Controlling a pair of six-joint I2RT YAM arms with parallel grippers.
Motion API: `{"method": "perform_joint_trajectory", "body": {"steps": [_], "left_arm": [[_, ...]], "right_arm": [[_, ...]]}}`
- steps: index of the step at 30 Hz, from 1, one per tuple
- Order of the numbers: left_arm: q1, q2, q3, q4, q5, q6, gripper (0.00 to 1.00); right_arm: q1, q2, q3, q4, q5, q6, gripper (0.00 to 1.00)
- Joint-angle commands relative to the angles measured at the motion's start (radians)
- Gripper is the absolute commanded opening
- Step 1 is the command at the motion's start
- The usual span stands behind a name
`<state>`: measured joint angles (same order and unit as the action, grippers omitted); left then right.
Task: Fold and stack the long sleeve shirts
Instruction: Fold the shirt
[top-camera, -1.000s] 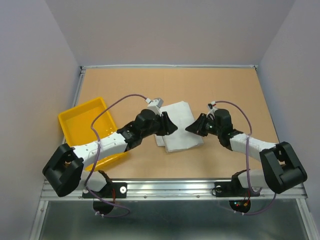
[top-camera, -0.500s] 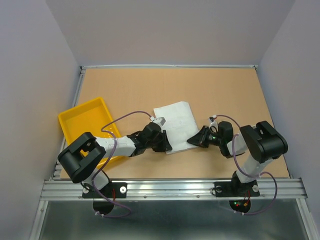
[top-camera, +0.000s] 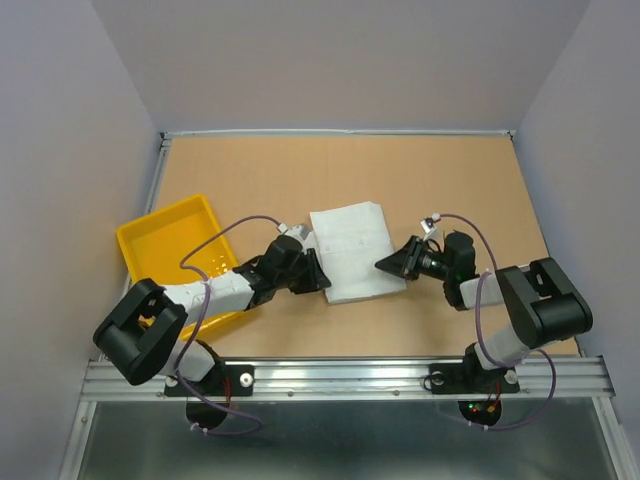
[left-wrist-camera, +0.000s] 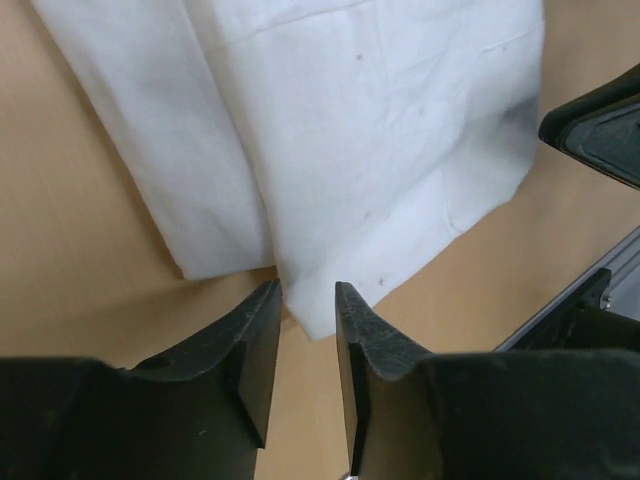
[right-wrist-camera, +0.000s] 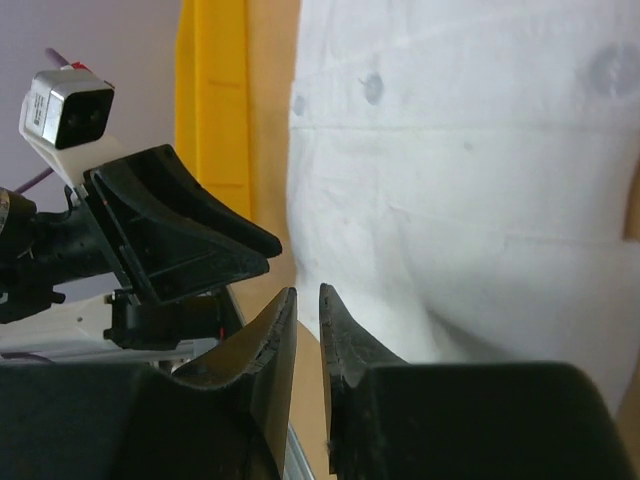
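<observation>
A folded white long sleeve shirt (top-camera: 352, 250) lies flat on the tan table, its buttons showing in the right wrist view (right-wrist-camera: 470, 180). My left gripper (top-camera: 322, 282) is low at the shirt's near-left corner. Its jaws stand a narrow gap apart, with the shirt's corner tip (left-wrist-camera: 310, 320) on the table just ahead of them and nothing held (left-wrist-camera: 308, 292). My right gripper (top-camera: 382, 266) is at the shirt's near-right edge, with its jaws almost touching and empty (right-wrist-camera: 307, 292). The two grippers face each other across the shirt's near edge.
A yellow tray (top-camera: 165, 240) sits at the left of the table, partly under my left arm, and it also shows in the right wrist view (right-wrist-camera: 215, 100). The metal rail (top-camera: 340, 375) runs along the table's near edge. Grey walls surround the table.
The left gripper has left the top of the shirt and dropped to its near-left corner, while the right gripper is still at its near-right edge. The left arm's elbow has swung. The shirt now lies uncovered.
</observation>
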<state>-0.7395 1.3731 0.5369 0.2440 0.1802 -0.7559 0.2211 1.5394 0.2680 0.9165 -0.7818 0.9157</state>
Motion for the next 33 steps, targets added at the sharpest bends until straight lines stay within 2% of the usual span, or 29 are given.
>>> {"method": "perform_joint_trajectory", "body": {"steps": [1,7,11,18,23,26,33], "left_arm": [[0.012,-0.06,0.13,-0.028,-0.051,0.081,0.44],[0.12,0.056,0.342,-0.014,-0.067,0.112,0.48],[0.192,0.241,0.518,-0.006,-0.048,0.139,0.47],[0.249,0.521,0.693,0.0,0.013,0.147,0.42],[0.279,0.651,0.716,0.011,0.019,0.133,0.4],[0.296,0.672,0.7,0.024,0.018,0.127,0.39],[0.327,0.65,0.661,0.026,0.002,0.128,0.38]], "right_arm": [[-0.008,-0.025,0.19,-0.05,-0.036,0.032,0.21],[-0.008,0.12,0.477,-0.108,0.016,0.029,0.23],[-0.009,0.283,0.708,-0.119,0.038,0.048,0.23],[-0.008,0.601,0.933,-0.13,0.053,0.06,0.24],[-0.022,0.735,0.973,-0.13,0.094,0.058,0.24],[-0.049,0.771,0.945,-0.13,0.119,0.058,0.24],[-0.107,0.69,0.863,-0.137,0.151,0.029,0.24]]}}
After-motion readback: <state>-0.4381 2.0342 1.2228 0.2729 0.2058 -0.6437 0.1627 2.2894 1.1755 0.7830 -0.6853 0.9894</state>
